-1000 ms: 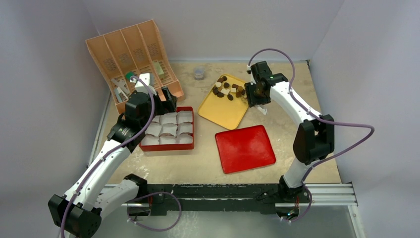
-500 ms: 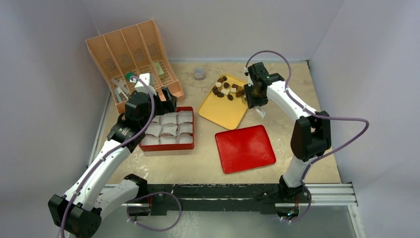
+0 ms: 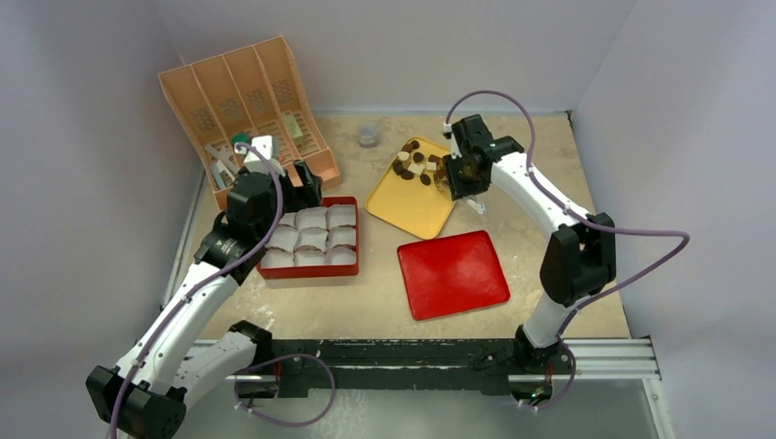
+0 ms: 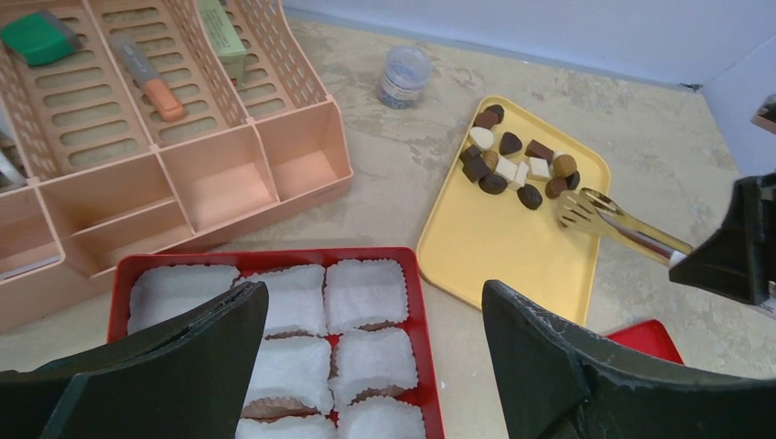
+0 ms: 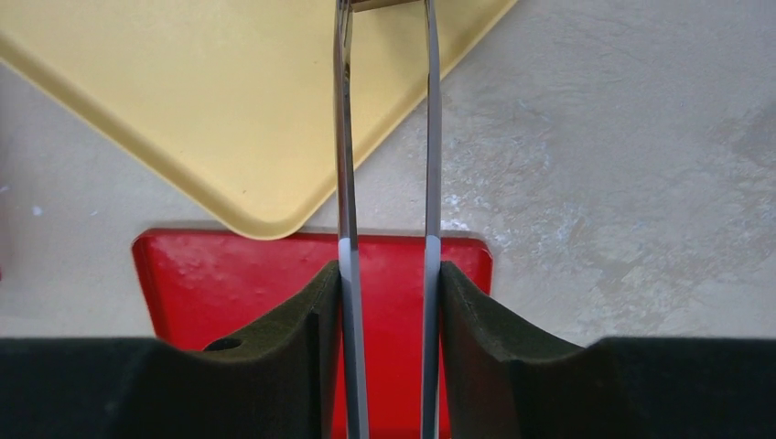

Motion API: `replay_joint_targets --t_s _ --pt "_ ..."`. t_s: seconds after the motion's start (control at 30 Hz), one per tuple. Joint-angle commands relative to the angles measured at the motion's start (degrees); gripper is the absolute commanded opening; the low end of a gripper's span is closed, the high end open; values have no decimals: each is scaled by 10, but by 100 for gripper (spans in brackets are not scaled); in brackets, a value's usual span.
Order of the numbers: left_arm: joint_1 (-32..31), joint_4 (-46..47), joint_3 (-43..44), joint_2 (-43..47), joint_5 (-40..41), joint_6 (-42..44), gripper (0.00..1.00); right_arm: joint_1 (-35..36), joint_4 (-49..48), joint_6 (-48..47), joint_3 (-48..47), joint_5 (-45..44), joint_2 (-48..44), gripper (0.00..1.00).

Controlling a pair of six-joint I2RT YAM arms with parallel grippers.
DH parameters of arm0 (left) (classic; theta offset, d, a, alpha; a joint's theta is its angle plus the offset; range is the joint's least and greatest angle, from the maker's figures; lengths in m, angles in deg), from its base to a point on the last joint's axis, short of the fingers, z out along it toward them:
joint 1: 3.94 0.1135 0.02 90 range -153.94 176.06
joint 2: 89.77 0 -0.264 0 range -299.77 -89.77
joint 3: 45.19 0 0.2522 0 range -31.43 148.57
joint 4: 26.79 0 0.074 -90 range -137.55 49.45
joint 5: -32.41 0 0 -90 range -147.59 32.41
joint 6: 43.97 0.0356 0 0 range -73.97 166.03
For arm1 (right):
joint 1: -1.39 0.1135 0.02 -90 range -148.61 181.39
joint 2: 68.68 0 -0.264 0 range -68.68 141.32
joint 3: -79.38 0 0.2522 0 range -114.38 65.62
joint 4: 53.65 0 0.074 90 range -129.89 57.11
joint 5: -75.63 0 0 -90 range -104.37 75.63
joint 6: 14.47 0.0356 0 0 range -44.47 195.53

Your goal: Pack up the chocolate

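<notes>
The chocolate (image 3: 416, 163) lies in a small pile of dark, tan and white pieces at the far end of the yellow tray (image 3: 412, 208), also in the left wrist view (image 4: 517, 169). My right gripper (image 3: 460, 174) is shut on metal tongs (image 5: 346, 183). The tongs' tips (image 4: 575, 208) are a little apart and empty, at the right edge of the pile. My left gripper (image 3: 297, 187) is open and empty above the red box (image 3: 311, 272) lined with white paper cups (image 4: 366, 293). No chocolate is in the cups.
A red lid (image 3: 453, 273) lies flat on the table, near side of the yellow tray. An orange slotted organiser (image 3: 242, 101) with tools and a green block (image 4: 37, 37) stands at the far left. A small jar (image 3: 368, 135) stands at the back.
My right gripper has barely moved with the tongs, keeping their tips at the chocolate pile. My left arm has barely moved.
</notes>
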Motion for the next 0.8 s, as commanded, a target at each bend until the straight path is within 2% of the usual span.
replay_joint_targets --t_s 0.0,0.43,0.77 --pt "-2 5 14 23 49 18 86 18 -8 5 -26 20 -60 29" --pt "-2 -13 13 77 201 25 88 88 -32 19 -34 91 -85 28" --pt "-2 -16 5 129 302 13 89 188 -46 43 -59 158 -74 28"
